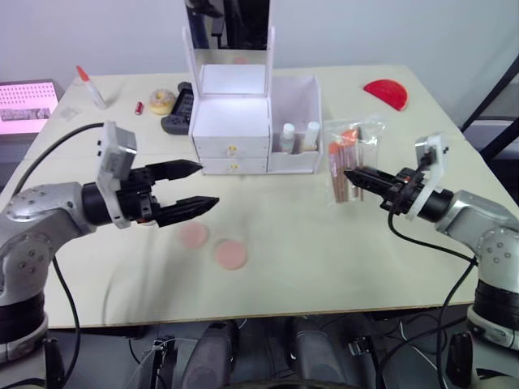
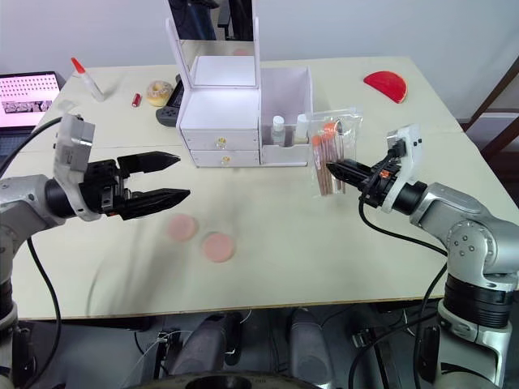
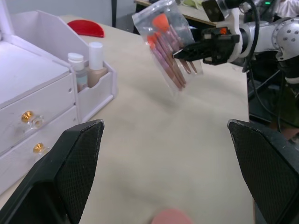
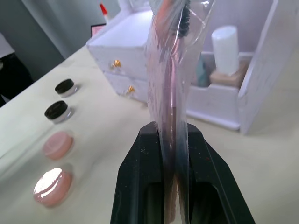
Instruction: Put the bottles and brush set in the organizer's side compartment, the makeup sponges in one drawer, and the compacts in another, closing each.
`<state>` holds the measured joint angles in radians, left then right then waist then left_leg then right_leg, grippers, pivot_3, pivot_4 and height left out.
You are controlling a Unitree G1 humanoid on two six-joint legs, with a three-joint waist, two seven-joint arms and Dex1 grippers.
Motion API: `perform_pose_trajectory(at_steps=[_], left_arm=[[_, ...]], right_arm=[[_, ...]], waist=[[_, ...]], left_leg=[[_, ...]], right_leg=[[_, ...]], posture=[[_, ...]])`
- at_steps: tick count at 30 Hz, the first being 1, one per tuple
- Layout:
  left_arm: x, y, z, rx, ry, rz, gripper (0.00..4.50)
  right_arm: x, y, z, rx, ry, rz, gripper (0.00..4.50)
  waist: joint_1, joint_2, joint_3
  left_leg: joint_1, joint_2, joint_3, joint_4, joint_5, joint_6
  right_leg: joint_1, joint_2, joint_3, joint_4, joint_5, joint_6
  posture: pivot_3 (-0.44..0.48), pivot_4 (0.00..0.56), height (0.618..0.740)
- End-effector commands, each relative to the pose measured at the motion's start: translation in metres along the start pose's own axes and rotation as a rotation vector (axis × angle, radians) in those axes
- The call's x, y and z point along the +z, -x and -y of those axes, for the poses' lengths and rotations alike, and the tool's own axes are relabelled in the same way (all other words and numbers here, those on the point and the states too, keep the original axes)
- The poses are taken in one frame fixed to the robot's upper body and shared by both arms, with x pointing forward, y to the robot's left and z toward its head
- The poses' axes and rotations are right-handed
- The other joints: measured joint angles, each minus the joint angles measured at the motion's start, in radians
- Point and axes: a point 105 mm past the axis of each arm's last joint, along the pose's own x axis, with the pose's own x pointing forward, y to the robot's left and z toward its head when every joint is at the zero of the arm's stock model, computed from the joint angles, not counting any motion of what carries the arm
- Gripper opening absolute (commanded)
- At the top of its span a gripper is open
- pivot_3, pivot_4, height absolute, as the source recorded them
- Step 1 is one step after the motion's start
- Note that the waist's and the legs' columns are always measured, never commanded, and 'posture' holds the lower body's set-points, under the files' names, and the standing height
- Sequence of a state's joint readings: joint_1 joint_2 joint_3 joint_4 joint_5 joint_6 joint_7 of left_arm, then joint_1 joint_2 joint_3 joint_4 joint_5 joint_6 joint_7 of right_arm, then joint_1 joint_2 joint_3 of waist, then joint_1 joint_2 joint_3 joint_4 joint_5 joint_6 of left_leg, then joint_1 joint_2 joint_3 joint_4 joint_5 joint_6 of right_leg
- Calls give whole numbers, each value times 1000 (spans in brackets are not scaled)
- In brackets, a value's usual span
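The right gripper (image 1: 350,174) has its jaws closed on the lower edge of the brush set (image 1: 344,159), a clear bag of pink-handled brushes, so the bag stands up from the jaws and off the surface (image 1: 324,259), free to be carried over a wall. Just beyond the bag, ahead of those jaws, is the side compartment (image 1: 296,121) of the organizer (image 1: 235,130); two bottles (image 1: 298,134) already stand upright inside it, behind the low front wall, so the brush set looks like the last item bound for that bin. I judge the bag must go in beside the bottles without knocking them.

The left gripper (image 1: 195,185) hangs with jaws wide apart and empty, pointing toward the two gold-knobbed drawers (image 1: 232,157), both shut. Below and just ahead of those jaws lie the two pink makeup sponges (image 1: 212,245) flat on the surface. The compacts (image 4: 60,99) sit beyond the sponges in the right wrist view
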<state>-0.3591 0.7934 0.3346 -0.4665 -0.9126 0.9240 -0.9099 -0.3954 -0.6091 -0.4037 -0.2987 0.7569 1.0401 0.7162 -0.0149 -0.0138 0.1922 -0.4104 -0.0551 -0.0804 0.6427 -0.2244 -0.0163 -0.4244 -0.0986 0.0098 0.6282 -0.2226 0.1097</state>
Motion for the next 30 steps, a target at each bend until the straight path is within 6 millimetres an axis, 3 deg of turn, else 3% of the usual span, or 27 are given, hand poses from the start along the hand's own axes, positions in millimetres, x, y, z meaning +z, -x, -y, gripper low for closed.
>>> perform_pose_trajectory(at_steps=[1,8,12,14,18,22,26,30], left_arm=[[12,0,3,4,-59,25,4459],[19,-3,-2,71,-91,58,4459],[23,-4,-5,102,-101,84,4459],[25,-5,-5,110,-104,90,4459],[31,-5,-7,133,-109,122,4459],[36,-3,-8,149,-121,128,4459],[39,-3,-7,152,-128,134,4459],[40,-2,-6,155,-124,135,4459]], right_arm=[[25,-6,-5,30,62,63,0],[72,-48,8,0,23,217,0],[108,-93,20,-52,-9,323,0],[116,-110,27,-77,6,338,0],[121,-136,40,-123,16,354,0],[106,-161,45,-176,41,311,0],[89,-170,50,-223,64,274,0],[84,-177,47,-225,59,271,0]], waist=[[0,0,0],[0,0,0],[-5,0,1],[-6,0,1],[-2,0,1],[-8,0,1],[-13,0,1],[-27,0,1]], left_leg=[[0,0,0,0,0,0],[0,0,0,0,0,0],[0,0,1,0,0,0],[0,0,2,-1,0,0],[0,-1,2,-5,0,0],[1,-1,2,-10,2,-3],[2,-1,2,-14,3,-4],[2,-1,1,-14,3,-4]], right_leg=[[0,0,0,0,0,0],[0,0,0,0,0,-1],[-1,0,1,0,1,-1],[-2,0,2,0,1,-1],[-2,1,2,-1,3,2],[-2,1,2,-5,4,2],[-3,1,2,-5,4,3],[-4,1,2,-5,4,3]], posture=[[0,150,737],[0,150,737],[0,150,737],[0,150,737],[0,150,737],[0,150,737],[0,150,737],[0,150,737]])
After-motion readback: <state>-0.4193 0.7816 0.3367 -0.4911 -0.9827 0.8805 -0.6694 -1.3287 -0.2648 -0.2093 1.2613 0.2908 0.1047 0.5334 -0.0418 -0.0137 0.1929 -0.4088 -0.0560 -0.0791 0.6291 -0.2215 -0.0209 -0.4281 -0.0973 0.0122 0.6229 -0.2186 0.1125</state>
